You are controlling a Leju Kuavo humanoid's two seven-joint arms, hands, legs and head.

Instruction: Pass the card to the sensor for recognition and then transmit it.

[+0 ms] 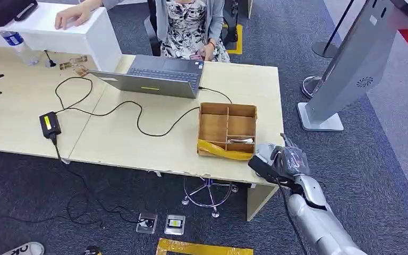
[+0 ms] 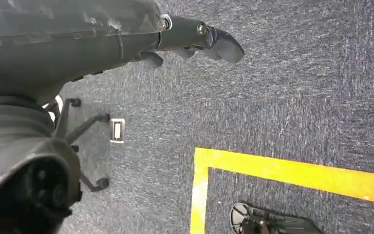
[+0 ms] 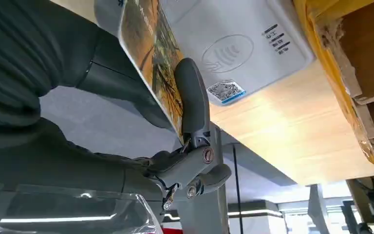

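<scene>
The card (image 3: pixel 151 58) is gripped in the right hand (image 1: pixel 279 159) and held right over the white sensor (image 3: pixel 233 44) at the desk (image 1: pixel 138 143) corner, so recognition looks underway, with handover probably not started yet.

The right hand (image 1: pixel 279 159) hovers at the desk's (image 1: pixel 138 143) near corner, just beside the wooden organizer box (image 1: pixel 227 130).

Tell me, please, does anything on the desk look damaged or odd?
Yes. The wooden organizer box at the desk edge has yellow tape wrapped loosely across its front; its corner looks frayed, suggesting a makeshift repair.
</scene>
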